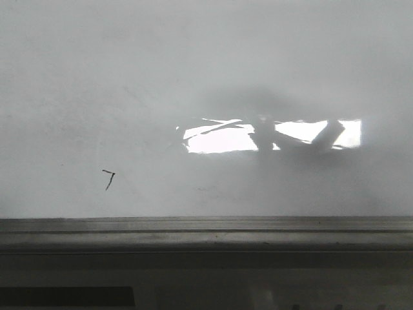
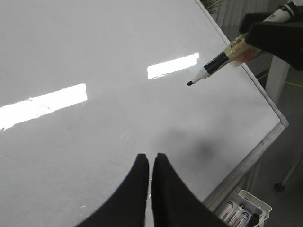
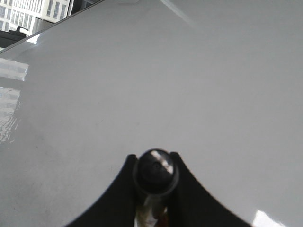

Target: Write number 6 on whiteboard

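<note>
Whiteboard (image 1: 129, 77) fills your front view, and no number 6 shows on it yet, only a tiny tick mark (image 1: 110, 178) low on the left. Your right gripper (image 3: 152, 172) has its jaws clamped on the marker (image 2: 215, 64), whose tip hangs just off the surface. Your left gripper (image 2: 150, 163) is clenched and empty. By my reckoning every stroke is yet to be written

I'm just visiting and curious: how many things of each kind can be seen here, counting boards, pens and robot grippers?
Whiteboard: 1
Marker held over the board: 1
Markers in the small tray beside the board: at least 3, partly hidden
Robot grippers: 2, the left gripper and the right gripper
Total: at least 7
</note>
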### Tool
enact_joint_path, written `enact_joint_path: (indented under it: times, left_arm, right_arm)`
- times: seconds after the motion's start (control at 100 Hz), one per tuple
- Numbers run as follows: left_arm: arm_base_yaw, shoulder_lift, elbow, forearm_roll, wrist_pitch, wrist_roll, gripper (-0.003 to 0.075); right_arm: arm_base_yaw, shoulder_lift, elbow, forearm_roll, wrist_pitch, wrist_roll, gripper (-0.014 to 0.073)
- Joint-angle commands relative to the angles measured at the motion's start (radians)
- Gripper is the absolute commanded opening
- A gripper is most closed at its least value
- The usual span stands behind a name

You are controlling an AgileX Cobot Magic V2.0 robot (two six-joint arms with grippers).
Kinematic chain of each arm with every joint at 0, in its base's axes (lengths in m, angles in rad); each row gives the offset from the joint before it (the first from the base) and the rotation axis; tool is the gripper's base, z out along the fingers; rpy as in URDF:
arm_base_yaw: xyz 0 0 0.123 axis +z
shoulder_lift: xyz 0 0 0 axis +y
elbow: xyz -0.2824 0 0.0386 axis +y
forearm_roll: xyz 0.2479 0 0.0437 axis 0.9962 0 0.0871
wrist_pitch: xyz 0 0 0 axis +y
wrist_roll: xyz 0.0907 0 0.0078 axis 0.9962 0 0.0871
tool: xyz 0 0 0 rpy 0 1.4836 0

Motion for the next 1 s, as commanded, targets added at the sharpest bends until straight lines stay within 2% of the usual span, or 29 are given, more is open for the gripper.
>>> enact_joint_path:
  times: [0.0, 0.44, 0.7, 0.99]
  left_arm:
    - [0.000, 0.003, -0.028, -0.019, -0.029, -0.008, -0.0020]
    - [0.000, 0.003, -0.028, -0.019, -0.029, -0.008, -0.0020]
    - [0.000, 0.003, -0.028, -0.019, -0.027, -0.008, -0.0020]
    - [0.000, 0.003, -0.028, -0.019, 0.056, -0.008, -0.0020]
  right_arm:
    - [0.002, -0.005, -0.026, -0.009, -0.074, -0.013, -0.0064]
    - [0.002, 0.040, -0.026, -0.009, -0.077, -0.013, -0.0064]
    - [0.002, 0.141, -0.030, -0.009, -0.166, -0.013, -0.0064]
    - [0.002, 0.180, -0.030, -0.009, -0.188, -0.067, -0.0064]
